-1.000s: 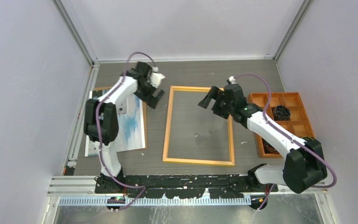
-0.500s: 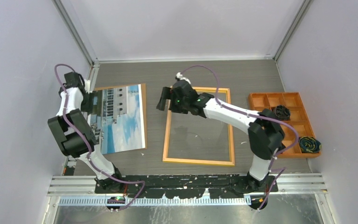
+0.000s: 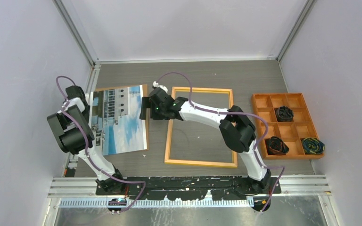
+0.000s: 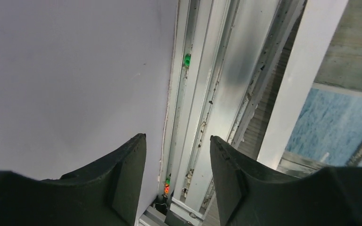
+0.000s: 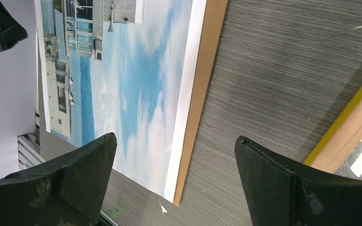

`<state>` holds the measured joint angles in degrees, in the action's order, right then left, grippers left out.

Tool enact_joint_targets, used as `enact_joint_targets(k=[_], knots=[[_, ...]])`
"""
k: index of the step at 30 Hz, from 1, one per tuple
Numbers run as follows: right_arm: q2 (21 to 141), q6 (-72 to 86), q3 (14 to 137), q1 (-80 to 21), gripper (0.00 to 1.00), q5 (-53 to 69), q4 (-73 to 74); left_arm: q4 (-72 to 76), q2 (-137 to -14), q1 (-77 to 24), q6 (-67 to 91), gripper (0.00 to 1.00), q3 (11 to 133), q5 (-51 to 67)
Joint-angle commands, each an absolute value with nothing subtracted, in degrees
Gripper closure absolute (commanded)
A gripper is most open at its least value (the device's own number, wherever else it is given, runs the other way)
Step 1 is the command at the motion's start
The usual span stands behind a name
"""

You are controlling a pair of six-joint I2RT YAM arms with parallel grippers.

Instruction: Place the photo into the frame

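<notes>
The photo (image 3: 120, 120), sky and buildings face up, lies at the left on a brown backing board (image 3: 146, 122). The frame (image 3: 169, 132) lies flat in the middle, tan back up and empty inside. My right gripper (image 3: 144, 108) is open and empty, low over the gap between the photo's right edge and the frame. Its wrist view (image 5: 174, 137) shows the photo (image 5: 122, 84), the board edge (image 5: 202, 84) and a frame corner (image 5: 353, 127). My left gripper (image 4: 176, 139) is open and empty at the photo's far left, by the wall (image 3: 78, 96).
An orange compartment tray (image 3: 296, 95) at the right holds three dark bundles. An aluminium rail (image 4: 217, 94) runs along the left wall, right beside my left gripper. Grey walls close in the table on three sides.
My right arm has swung left from the frame's far right corner to the photo's right edge. My left arm has drawn back off the photo to the left wall.
</notes>
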<state>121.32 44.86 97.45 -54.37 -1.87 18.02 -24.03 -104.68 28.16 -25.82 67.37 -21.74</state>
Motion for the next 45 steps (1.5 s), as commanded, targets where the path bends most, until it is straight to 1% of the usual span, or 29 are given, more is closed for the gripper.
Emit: enact_joint_targets(k=[1, 8, 18, 28, 34, 38, 42, 45], knots=[[123.91, 43.60, 103.03, -54.72, 0.00, -4.67, 19.14, -20.15, -105.75, 28.32, -24.90, 0.46, 70.08, -21.42], [128.45, 43.55, 104.88, -54.74, 0.00, -9.25, 19.40, -20.01, -108.18, 25.90, -23.48, 0.45, 70.25, -20.39], [131.63, 46.53, 103.40, -54.45, 0.00, -8.92, 16.72, -22.09, -109.41, 21.86, -23.05, 0.41, 70.47, -18.35], [129.45, 51.73, 94.67, -53.96, 0.00, -7.32, 12.02, -27.39, -107.13, 17.12, -21.99, 0.36, 70.72, -12.58], [127.46, 54.68, 90.13, -53.96, 0.00, -5.23, 9.49, -27.80, -106.72, 15.82, -22.24, 0.36, 69.53, -12.57], [125.49, 56.44, 88.00, -53.97, 0.00, -3.68, 8.60, -24.89, -106.01, 15.31, -23.15, 0.36, 67.57, -14.67], [124.00, 57.54, 88.21, -54.96, 0.00, -3.12, 11.54, -22.52, -105.91, 14.64, -24.23, 0.36, 65.58, -16.84], [123.57, 57.76, 89.63, -56.28, 0.01, -4.22, 17.39, -21.93, -105.97, 14.62, -24.58, 0.36, 64.96, -17.11]])
